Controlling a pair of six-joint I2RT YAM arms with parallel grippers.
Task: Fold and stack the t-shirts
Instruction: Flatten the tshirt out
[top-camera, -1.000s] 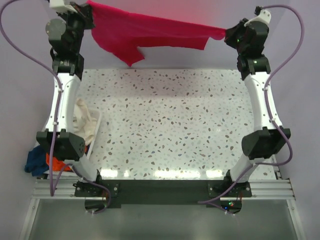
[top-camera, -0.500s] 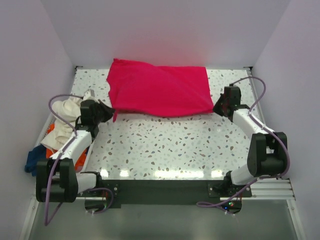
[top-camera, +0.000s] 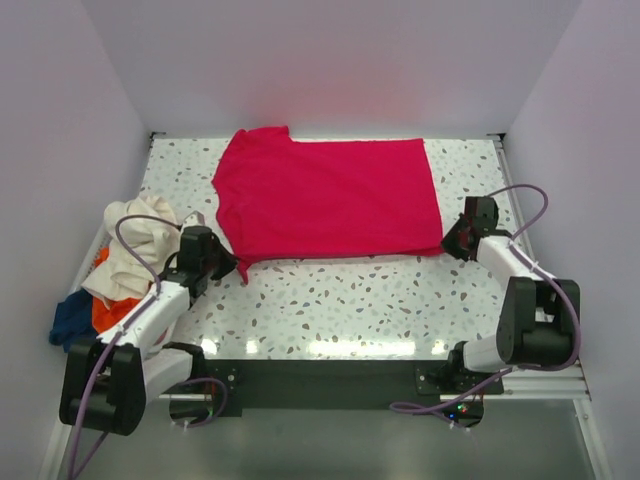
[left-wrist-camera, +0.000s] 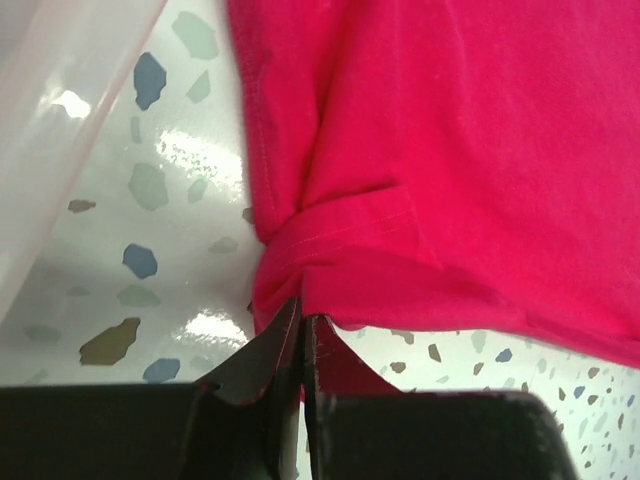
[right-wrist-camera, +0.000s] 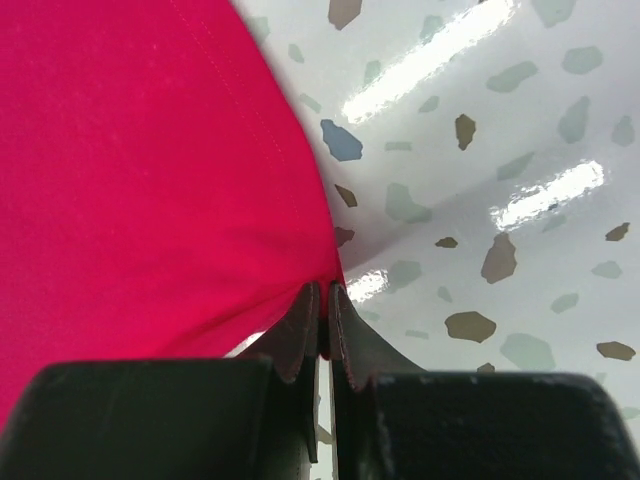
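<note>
Left wrist view: left gripper (left-wrist-camera: 301, 322) is pinching a bunched corner of the red t-shirt (left-wrist-camera: 450, 150), jaws pressing almost together on the cloth, tips sitting low at the speckled worktop (left-wrist-camera: 140, 190). Right wrist view: right gripper (right-wrist-camera: 322, 297) is gripping the other near corner, jaws likewise clamping tight on the fabric edge. Top view: the red t-shirt is lying spread flat across the far half of the worktop, between both arms. A cream shirt (top-camera: 135, 240), orange shirt (top-camera: 108, 312) and blue shirt (top-camera: 68, 322) are lying heaped at the worktop's left edge.
</note>
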